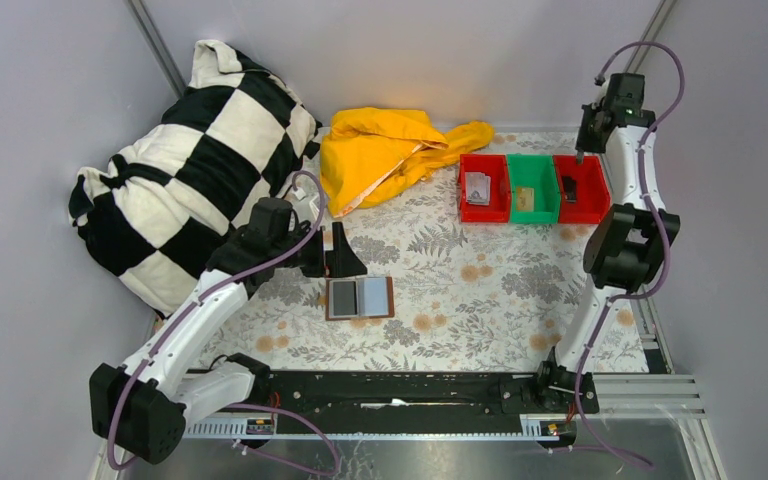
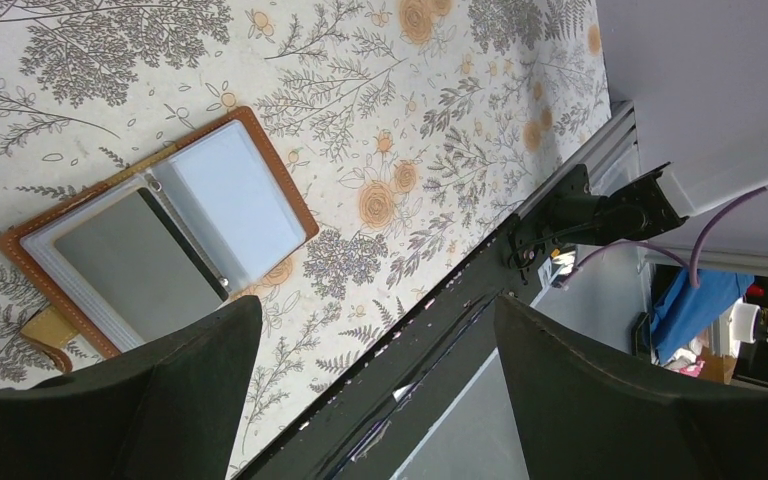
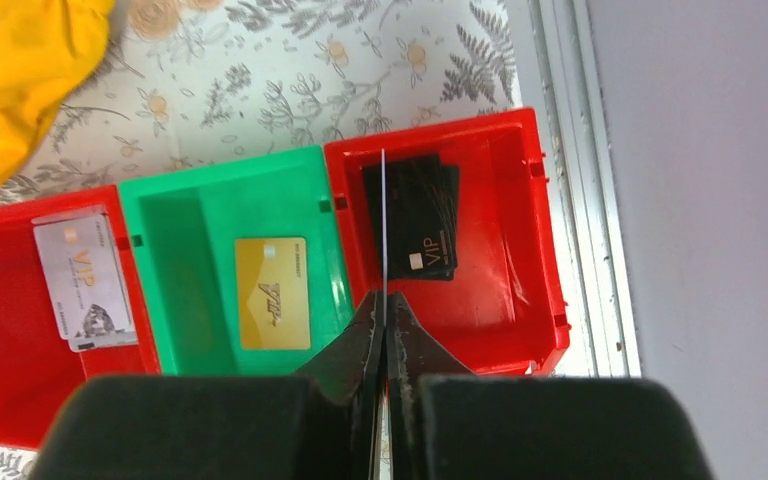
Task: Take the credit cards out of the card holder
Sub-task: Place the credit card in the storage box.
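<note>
The brown card holder [image 1: 360, 297] lies open on the floral cloth, grey and light-blue pockets up. In the left wrist view the card holder [image 2: 160, 235] has a dark grey rectangle in one pocket. My left gripper [image 1: 343, 268] hovers just behind it, and the left gripper [image 2: 375, 310] is open with nothing between its fingers. My right gripper [image 1: 579, 152] is over the right red bin [image 1: 582, 188]. In its own view the right gripper [image 3: 384, 300] is shut on a credit card [image 3: 384, 220], seen edge-on as a thin pale line. Black cards [image 3: 422, 218] lie in that bin [image 3: 520, 250].
A green bin [image 3: 180, 260] holds a gold card [image 3: 272, 292]. The left red bin [image 3: 0, 330] holds silver cards [image 3: 82, 275]. A yellow cloth [image 1: 390, 150] lies at the back. A black-and-white checked cushion [image 1: 190, 170] fills the left side. A black rail [image 1: 400, 395] runs along the near edge.
</note>
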